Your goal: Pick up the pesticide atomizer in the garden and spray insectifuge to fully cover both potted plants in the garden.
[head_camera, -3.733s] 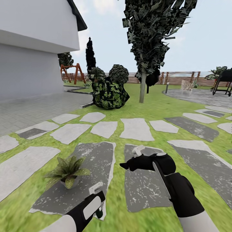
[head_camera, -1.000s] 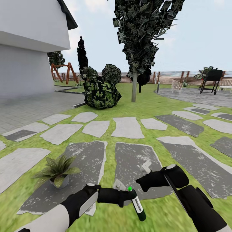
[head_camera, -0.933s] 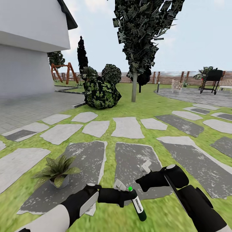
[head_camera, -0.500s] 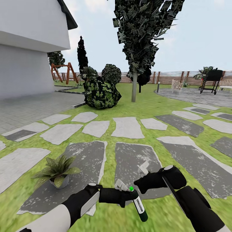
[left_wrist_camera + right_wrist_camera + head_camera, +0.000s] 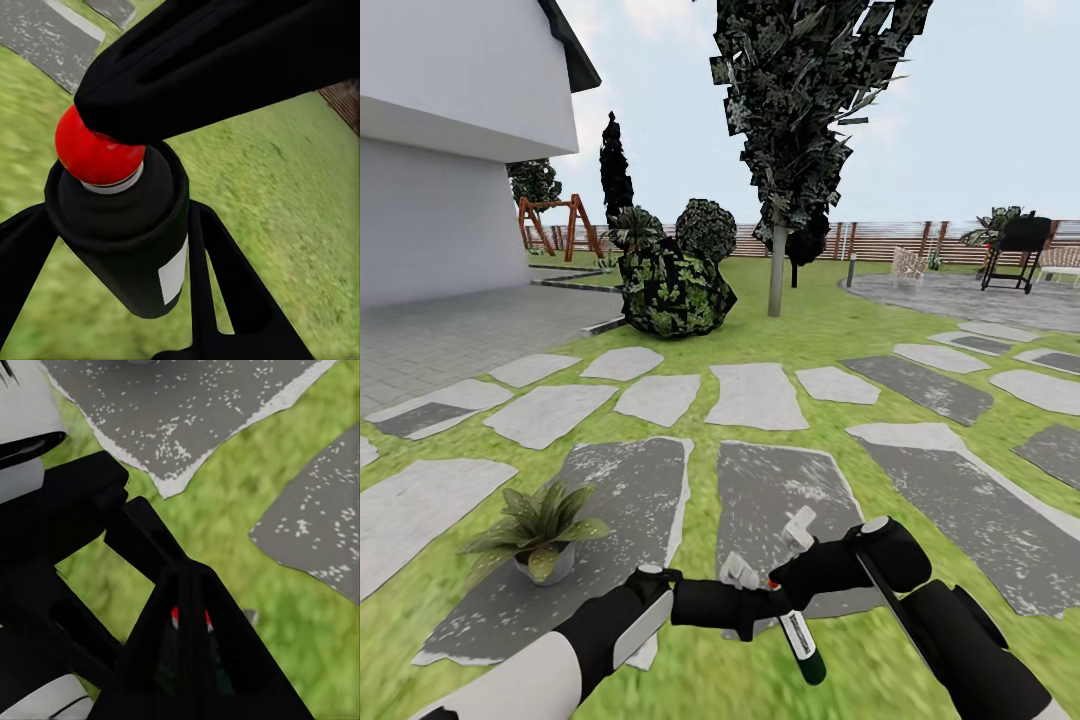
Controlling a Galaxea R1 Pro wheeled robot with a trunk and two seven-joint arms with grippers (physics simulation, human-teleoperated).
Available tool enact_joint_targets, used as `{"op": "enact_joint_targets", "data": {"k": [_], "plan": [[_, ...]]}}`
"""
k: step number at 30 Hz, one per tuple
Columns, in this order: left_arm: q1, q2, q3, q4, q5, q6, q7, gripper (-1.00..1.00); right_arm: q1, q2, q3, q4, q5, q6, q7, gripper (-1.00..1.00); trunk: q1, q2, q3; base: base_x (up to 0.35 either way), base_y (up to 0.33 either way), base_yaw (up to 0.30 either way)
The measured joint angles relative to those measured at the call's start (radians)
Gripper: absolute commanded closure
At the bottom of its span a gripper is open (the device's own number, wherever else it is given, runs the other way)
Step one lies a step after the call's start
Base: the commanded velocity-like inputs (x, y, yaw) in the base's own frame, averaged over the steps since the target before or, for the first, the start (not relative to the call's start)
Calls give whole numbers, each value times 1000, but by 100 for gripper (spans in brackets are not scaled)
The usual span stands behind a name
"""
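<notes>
Head view puts the pesticide atomizer (image 5: 798, 642) low in the picture at about 6 o'clock, over the grass just in front of the robot. Its long axis runs steeply, cap end up toward 11 o'clock and dark base down toward 5 o'clock, with the white label band partway along the body. The left gripper (image 5: 745, 603) is clenched on the bottle near its upper end, its fingers (image 5: 225, 277) running along either side of the dark body in the left wrist view. There the atomizer (image 5: 127, 240) shows a red cap, and the right gripper (image 5: 217, 67) presses down onto that cap from above. In the head view the right gripper (image 5: 792, 560) comes in from 4 o'clock and meets the top of the bottle; whether its jaws are parted or closed I cannot tell.

At 9 o'clock from the bottle, well apart from it, one potted plant (image 5: 540, 530) stands upright in its grey pot at the near left corner of a dark stone slab (image 5: 620, 500). A second dark slab (image 5: 770, 500) lies directly beyond the grippers at 12 o'clock. Pale stepping slabs (image 5: 755, 395) cross the lawn (image 5: 810, 335) farther out. A dark bush (image 5: 672, 290) and a tree (image 5: 790, 150) stand beyond them, with a brown slat fence (image 5: 890, 240) along the far edge. Open grass spreads to 3 o'clock of the arms.
</notes>
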Motion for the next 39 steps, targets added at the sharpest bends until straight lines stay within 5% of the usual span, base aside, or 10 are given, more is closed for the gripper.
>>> {"op": "enact_joint_targets", "data": {"k": [22,32,35,39], "plan": [[6,13,-4,-48,-7,5,6,100,1,-10,-4,-8,-22,0,0,100,0,0,0,0,0,0],[11,43,2,-37,-1,3,21,100,2,-11,-23,-14,-1,0,-4,100,0,0,0,0,0,0],[13,55,9,-26,0,3,45,100,1,-10,-90,-16,1,-1,-11,100,0,0,0,0,0,0],[16,50,17,17,7,2,158,100,-1,-9,-200,-17,2,-1,-13,100,0,0,0,0,0,0]]}}
